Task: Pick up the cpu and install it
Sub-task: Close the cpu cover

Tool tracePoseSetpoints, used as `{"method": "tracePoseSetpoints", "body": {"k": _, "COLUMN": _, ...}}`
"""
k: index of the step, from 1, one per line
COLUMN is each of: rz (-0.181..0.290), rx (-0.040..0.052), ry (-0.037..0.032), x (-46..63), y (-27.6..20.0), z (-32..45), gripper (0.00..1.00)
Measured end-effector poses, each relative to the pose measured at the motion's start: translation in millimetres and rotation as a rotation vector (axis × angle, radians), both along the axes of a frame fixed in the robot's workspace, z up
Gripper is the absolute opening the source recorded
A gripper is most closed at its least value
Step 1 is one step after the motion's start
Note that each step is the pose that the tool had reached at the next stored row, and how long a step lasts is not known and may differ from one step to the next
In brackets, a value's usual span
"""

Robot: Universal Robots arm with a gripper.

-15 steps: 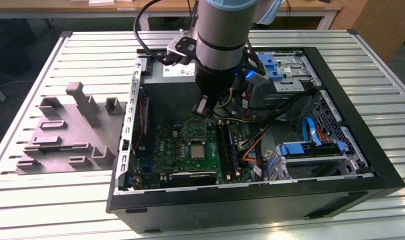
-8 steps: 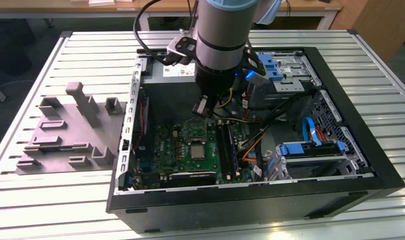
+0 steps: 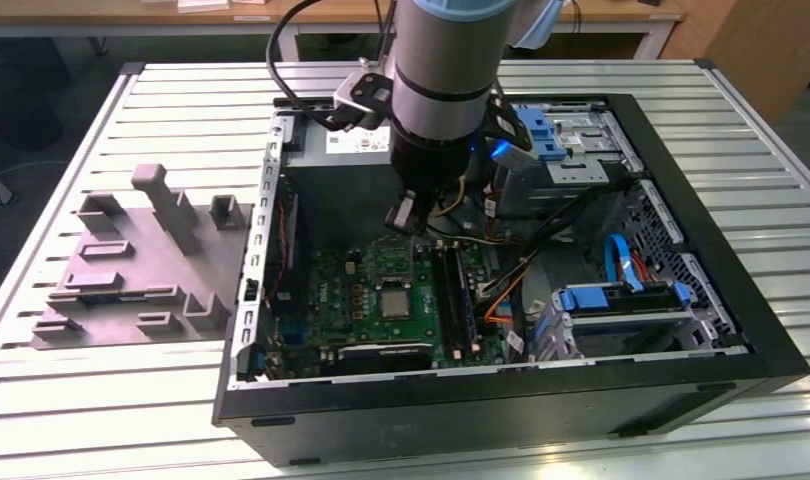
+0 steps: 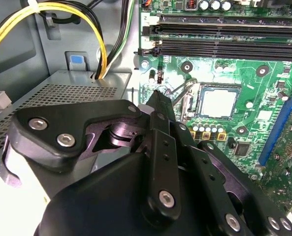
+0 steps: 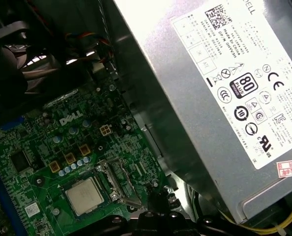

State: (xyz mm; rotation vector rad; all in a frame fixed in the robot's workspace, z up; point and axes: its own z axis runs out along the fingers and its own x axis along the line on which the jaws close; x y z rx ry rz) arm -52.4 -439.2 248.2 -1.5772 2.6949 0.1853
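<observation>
Cpu [image 4: 218,103] sat flat in the socket on the green board [image 4: 264,88], silvery top up; also seen in the first wrist view [image 5: 84,195] and the exterior view [image 3: 396,301]. Socket frame [image 4: 181,96] stood tilted up beside it. Gripper [image 4: 156,98] hung above the board near the socket, fingers drawn close together, nothing between them, not touching the cpu. Grey supply box [image 5: 219,93] lay alongside, yellow wires [image 4: 47,14] over it. Open case [image 3: 725,330] rested on a slatted table [image 3: 152,400], grey tray [image 3: 125,270] at the exterior view's left.
</observation>
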Motion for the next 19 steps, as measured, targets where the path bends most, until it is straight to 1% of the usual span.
{"method": "tracePoseSetpoints", "body": {"k": 15, "rz": 0.002, "rx": 0.001, "ry": -0.0002, "x": 0.0, "y": -3.0, "z": 0.7, "gripper": 0.11}}
{"method": "tracePoseSetpoints", "body": {"k": 16, "rz": 0.003, "rx": 0.0006, "ry": -0.0005, "x": -0.2, "y": -3.8, "z": 0.7, "gripper": 0.11}}
{"method": "tracePoseSetpoints", "body": {"k": 19, "rz": 0.006, "rx": -0.0048, "ry": -0.0014, "x": -1.0, "y": -5.9, "z": 0.8, "gripper": 0.11}}
